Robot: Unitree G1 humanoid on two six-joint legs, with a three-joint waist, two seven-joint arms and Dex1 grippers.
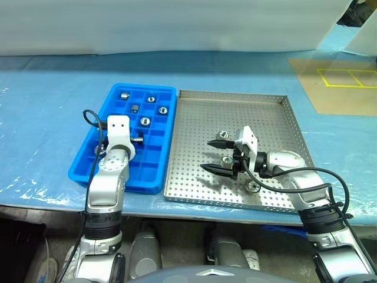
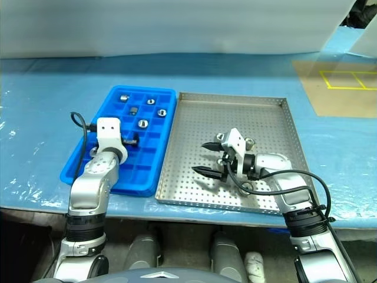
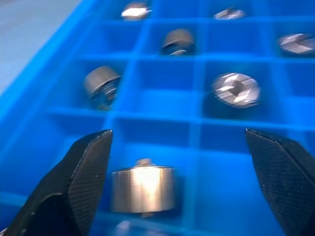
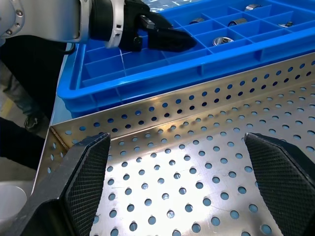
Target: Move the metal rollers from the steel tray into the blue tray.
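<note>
On the blue-covered table [image 1: 47, 88], the blue tray [image 1: 88, 168] is being kept on the left, with the steel tray [image 1: 277, 118] lying just beside it on the right, their long edges close together. Over the near part of the blue tray, the left gripper [image 3: 179, 167] is being held with its fingers spread wide apart and nothing between the pads. Just below and between those fingers, one roller [image 3: 142, 189] is being seen lying on its side in a compartment, touching neither finger. Several more metal rollers [image 1: 145, 121] are being carried by the blue tray, spread singly over the compartments of its far half.

Above the perforated floor of the steel tray, the right gripper [image 1: 215, 155] is being pointed sideways toward the blue tray, with its two black fingers [image 1: 213, 168] parted fully and gripping nothing. Around this gripper, a few rollers are being left on the steel floor: one [image 1: 223, 135] just beyond the far finger, one [image 1: 226, 159] close by the fingers' base, and one [image 1: 253, 187] near the front rim under the wrist.
</note>
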